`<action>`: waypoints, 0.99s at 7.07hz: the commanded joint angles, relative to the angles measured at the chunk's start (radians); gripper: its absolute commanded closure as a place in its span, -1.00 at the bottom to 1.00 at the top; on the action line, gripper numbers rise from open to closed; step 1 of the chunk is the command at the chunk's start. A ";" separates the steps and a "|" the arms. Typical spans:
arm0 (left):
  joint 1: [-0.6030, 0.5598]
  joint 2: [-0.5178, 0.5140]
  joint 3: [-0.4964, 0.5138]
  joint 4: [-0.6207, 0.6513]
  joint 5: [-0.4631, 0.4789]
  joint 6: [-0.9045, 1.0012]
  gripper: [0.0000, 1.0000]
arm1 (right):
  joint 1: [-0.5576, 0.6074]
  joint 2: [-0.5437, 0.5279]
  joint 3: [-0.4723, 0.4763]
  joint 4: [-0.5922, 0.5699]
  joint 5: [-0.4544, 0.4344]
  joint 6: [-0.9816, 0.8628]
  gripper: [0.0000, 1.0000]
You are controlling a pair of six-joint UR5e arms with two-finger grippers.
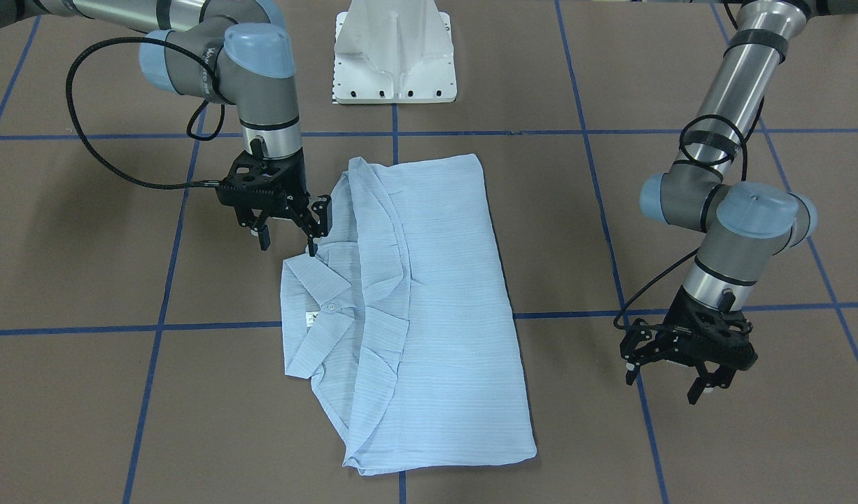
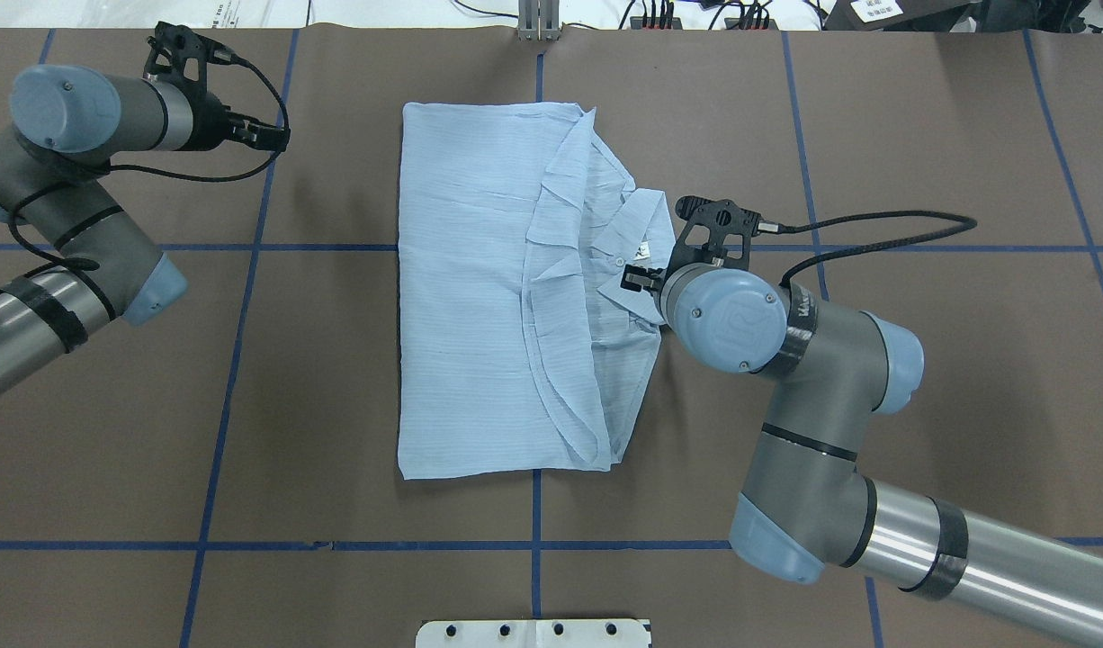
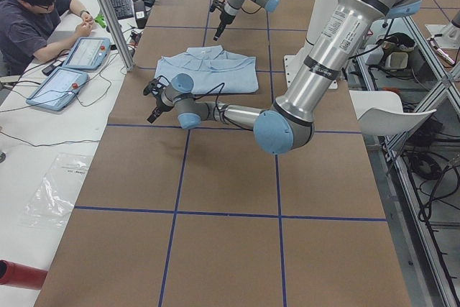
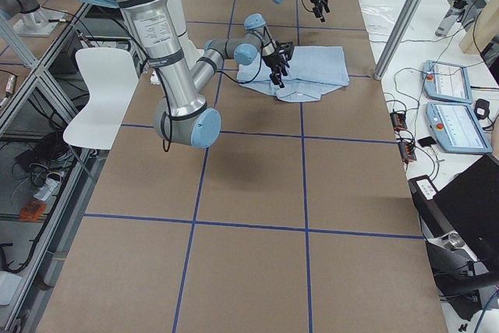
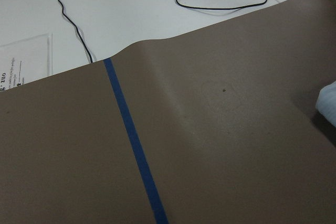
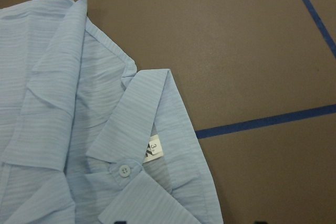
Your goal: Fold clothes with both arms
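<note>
The pale-blue striped shirt (image 1: 429, 301) lies flat in the middle of the brown desk (image 1: 86, 280), folded into a long rough rectangle. One folded edge runs down its length. Its collar (image 1: 317, 308) sticks out on the side toward the robot's right arm. The collar is fastened with a small white button (image 6: 123, 170), and a white label (image 6: 153, 150) shows just inside it.

The right tool (image 1: 289, 234) hangs just beside the collar's corner nearest the robot. Its fingers are spread apart with nothing between them. One fingertip (image 1: 311, 246) comes very near the cloth, but contact cannot be made out.

The left tool (image 1: 663, 381) hangs over bare desk on the shirt's other side, well apart from it and toward the far edge from the robot. Its fingers are also spread and empty. Blue tape lines (image 1: 163, 294) cross the desk in a grid. The white pedestal (image 1: 394, 52) stands at the robot's edge.
</note>
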 commanded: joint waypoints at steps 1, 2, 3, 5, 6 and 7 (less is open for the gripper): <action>0.000 0.000 0.001 0.000 0.000 0.001 -1.00 | 0.003 0.161 -0.069 -0.139 0.045 -0.054 -1.00; 0.000 0.000 0.001 0.000 0.000 0.001 -1.00 | -0.023 0.268 -0.210 -0.168 0.033 -0.054 -1.00; 0.000 -0.002 0.001 0.000 0.000 0.001 -1.00 | -0.035 0.368 -0.348 -0.171 0.030 -0.068 -1.00; 0.000 0.000 -0.001 0.000 0.000 -0.001 -1.00 | -0.071 0.507 -0.546 -0.174 0.010 -0.092 -1.00; 0.000 0.000 -0.001 0.000 0.000 -0.001 -1.00 | -0.084 0.547 -0.619 -0.174 -0.002 -0.095 -1.00; 0.000 0.000 -0.001 0.002 0.000 -0.001 -1.00 | -0.092 0.565 -0.656 -0.175 -0.010 -0.097 -1.00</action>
